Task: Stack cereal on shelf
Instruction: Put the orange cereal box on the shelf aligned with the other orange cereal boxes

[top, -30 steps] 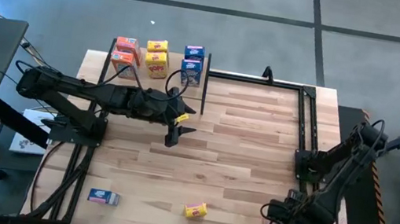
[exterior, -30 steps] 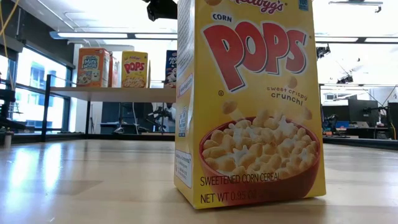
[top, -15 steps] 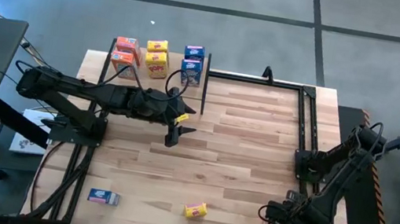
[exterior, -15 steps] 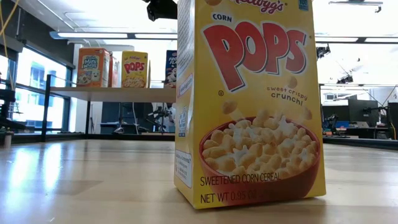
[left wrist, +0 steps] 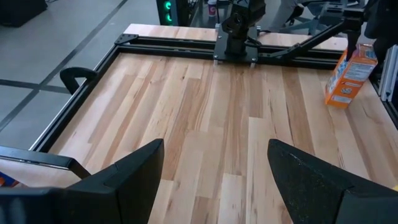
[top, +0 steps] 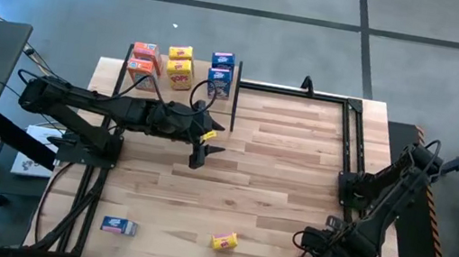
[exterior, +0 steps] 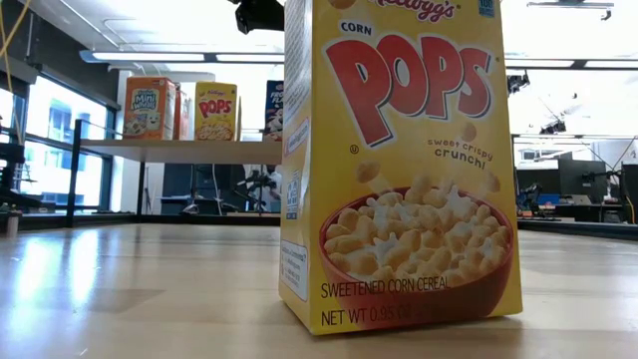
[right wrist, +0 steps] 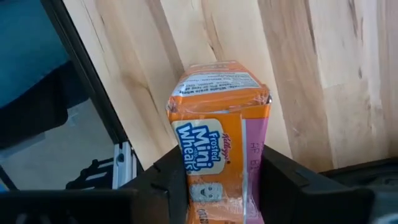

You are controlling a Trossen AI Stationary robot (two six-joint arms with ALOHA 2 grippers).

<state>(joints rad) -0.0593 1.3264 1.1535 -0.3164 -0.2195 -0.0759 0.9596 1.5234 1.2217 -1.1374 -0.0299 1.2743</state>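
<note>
Orange cereal box (right wrist: 219, 137) sits clamped in the right gripper (right wrist: 217, 186).

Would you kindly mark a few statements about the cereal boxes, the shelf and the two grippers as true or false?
1. The right gripper is shut on an orange Mini-Wheats box. True.
2. The left gripper holds a blue box. False: it is open and empty above the table.
3. A yellow Corn Pops box lies on the table near its front edge. True.
4. The shelf holds no cereal. False: several boxes stand on it.
5. A blue box lies on the table near the front left. True.
</note>
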